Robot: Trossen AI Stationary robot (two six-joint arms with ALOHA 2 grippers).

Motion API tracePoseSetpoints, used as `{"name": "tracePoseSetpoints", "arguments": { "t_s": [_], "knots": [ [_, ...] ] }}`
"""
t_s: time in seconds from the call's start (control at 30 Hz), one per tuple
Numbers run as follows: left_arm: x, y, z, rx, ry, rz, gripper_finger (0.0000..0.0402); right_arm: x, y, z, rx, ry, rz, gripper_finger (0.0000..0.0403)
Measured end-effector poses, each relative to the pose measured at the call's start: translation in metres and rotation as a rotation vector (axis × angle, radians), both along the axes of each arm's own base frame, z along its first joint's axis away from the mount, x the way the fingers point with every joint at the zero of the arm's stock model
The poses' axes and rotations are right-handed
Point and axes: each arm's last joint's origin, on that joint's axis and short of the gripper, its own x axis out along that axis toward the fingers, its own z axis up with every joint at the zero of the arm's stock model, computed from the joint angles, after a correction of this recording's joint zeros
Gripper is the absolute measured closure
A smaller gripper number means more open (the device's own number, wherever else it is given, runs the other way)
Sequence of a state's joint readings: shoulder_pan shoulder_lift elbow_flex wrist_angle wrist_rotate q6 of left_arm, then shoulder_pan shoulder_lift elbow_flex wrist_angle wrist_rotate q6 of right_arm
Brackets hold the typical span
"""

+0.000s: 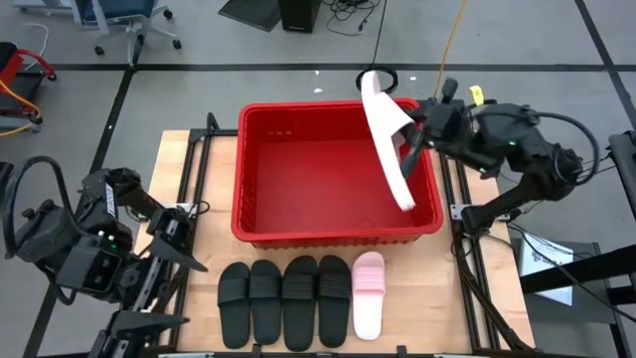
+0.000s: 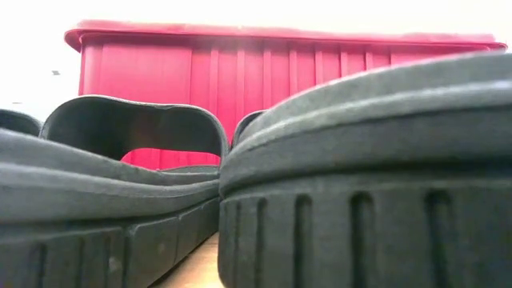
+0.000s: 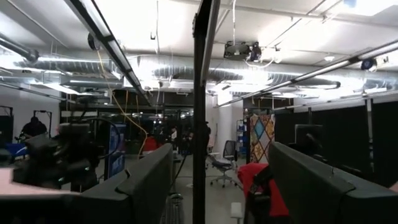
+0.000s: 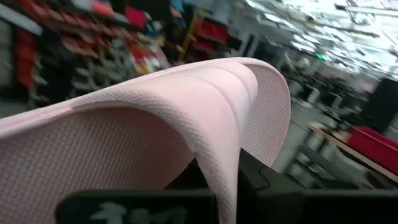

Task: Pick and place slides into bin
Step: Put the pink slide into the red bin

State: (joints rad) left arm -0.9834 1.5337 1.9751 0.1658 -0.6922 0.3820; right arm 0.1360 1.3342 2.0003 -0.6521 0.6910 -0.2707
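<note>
The right tool (image 1: 409, 139) is clamped on a pale pink slide (image 1: 386, 134), holding it tilted over the right-hand side of the red bin (image 1: 260, 225), with the sandal's lower end still high above the bin and its upper end poking past the far rim. From the wrist, the pink strap (image 4: 211, 106) arches right in front of the fingers. The bin looks empty, so by my reckoning this is the first sandal going in, and it isn't released yet.

Five slides are left on the worktop (image 1: 189, 159) in a row just in front of the bin: four black slides (image 1: 283, 301) and another pink one (image 1: 368, 294) at the right end. The left tool (image 1: 159, 254) waits with its fingers wide and empty, off beside the bin's near left corner.
</note>
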Motion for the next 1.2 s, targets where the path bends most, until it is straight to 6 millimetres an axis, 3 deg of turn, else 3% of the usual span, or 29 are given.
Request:
{"name": "tracePoseSetpoints", "arguments": {
  "t_s": [0.43, 0.67, 1.0, 1.2],
  "knots": [
    [-0.002, 0.005, 0.001, -0.002, 0.028, 0.045, 0.0128, 0.005, -0.050, -0.048, 0.082, 0.436, -0.227, 0.0399],
    [-0.008, 0.014, 0.005, -0.003, 0.028, 0.047, 0.0128, 0.016, -0.072, -0.064, 0.136, 0.552, -0.252, 0.0399],
    [-0.017, 0.033, 0.010, -0.045, 0.101, 0.171, 0.0128, 0.038, -0.088, -0.098, 0.171, 0.807, -0.282, 0.0399],
    [-0.029, 0.055, 0.017, -0.127, 0.153, 0.285, 0.0128, 0.046, -0.090, -0.110, 0.207, 0.849, -0.303, 0.0399]
  ]
}}
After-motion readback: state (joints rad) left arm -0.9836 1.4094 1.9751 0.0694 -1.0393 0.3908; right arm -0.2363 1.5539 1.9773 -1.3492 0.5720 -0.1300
